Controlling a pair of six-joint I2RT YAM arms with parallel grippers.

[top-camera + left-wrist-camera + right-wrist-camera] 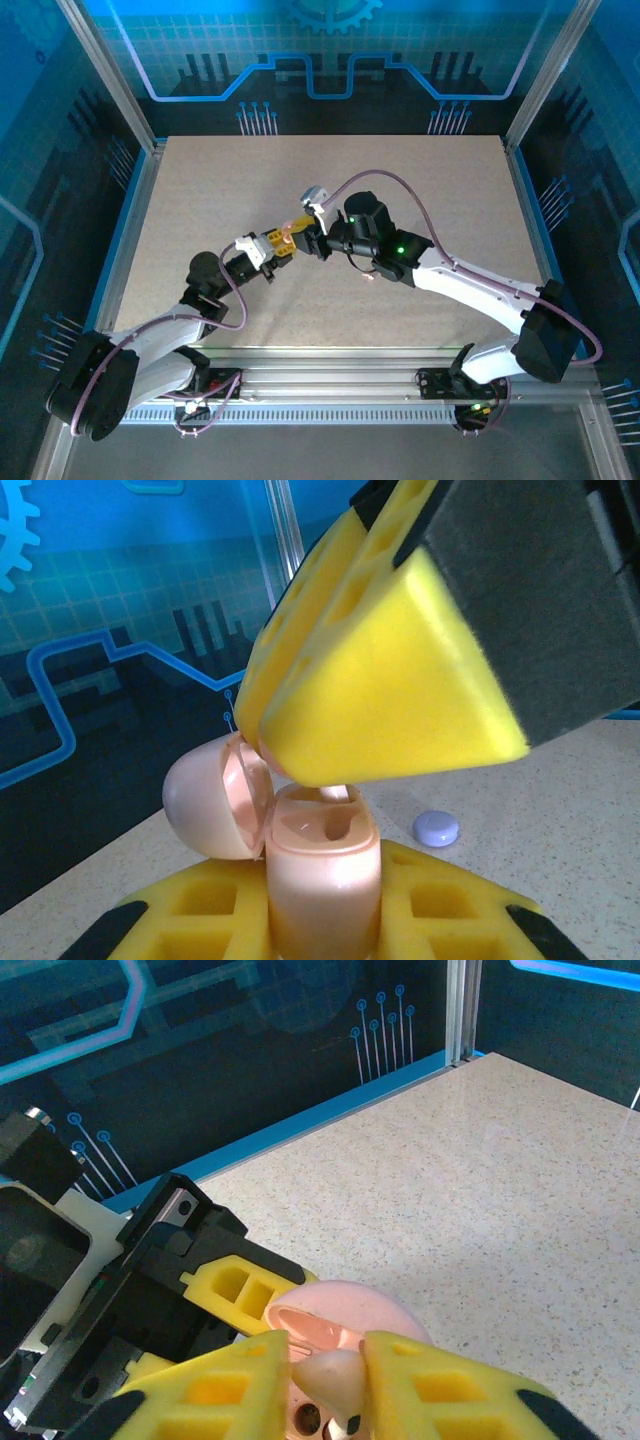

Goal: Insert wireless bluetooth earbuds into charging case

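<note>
Pink case: clamped upright in the left gripper above the worktop, with the lid hinged back to the left and the wells exposed.
Step in hand: a pale pink bud is judged to be going into a well of the case.
Done well: the case should be held steady from the left. The bud should be lined up over its own well, stem first, and lowered straight. It should be let go only once it is seated, and the open lid should not be knocked.
Left gripper: closed on the case body, with a finger pressed against each side.
Right gripper: narrowly parted, with its yellow fingers pressed on either side of the bud, just above the case mouth. Whether the bud has reached its well cannot be told.
Lilac disc: seen lying on the worktop beyond the case, touched by nothing.
</note>
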